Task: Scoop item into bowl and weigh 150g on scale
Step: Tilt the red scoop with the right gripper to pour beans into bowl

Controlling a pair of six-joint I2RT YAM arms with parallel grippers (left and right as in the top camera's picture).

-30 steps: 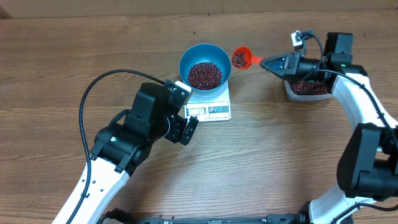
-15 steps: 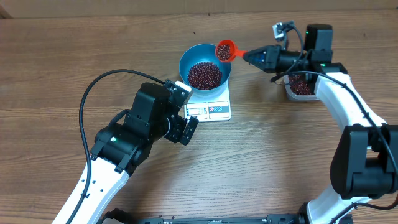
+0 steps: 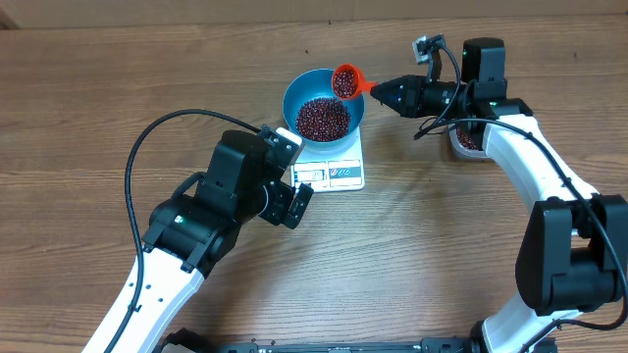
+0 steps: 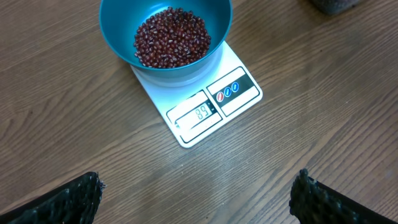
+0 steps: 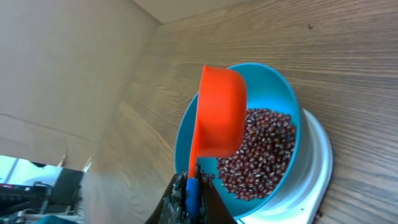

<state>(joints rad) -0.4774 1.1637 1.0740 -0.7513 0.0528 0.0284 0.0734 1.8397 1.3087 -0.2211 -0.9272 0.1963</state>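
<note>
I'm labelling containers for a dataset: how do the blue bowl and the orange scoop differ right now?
Colour: the blue bowl is bright blue, the orange scoop orange. Size: the bowl is far wider than the scoop. Pose: the bowl sits upright on the white scale; the scoop hangs tilted over the bowl's rim, its handle clamped in the right gripper. Both hold red-brown beans.

A brown wood-grain table (image 3: 88,88) is filling most of every view under soft, even light, while a plain beige wall (image 5: 62,56) is rising behind its far edge and something bright, perhaps a window (image 5: 15,171), is showing blurred beyond it.
</note>
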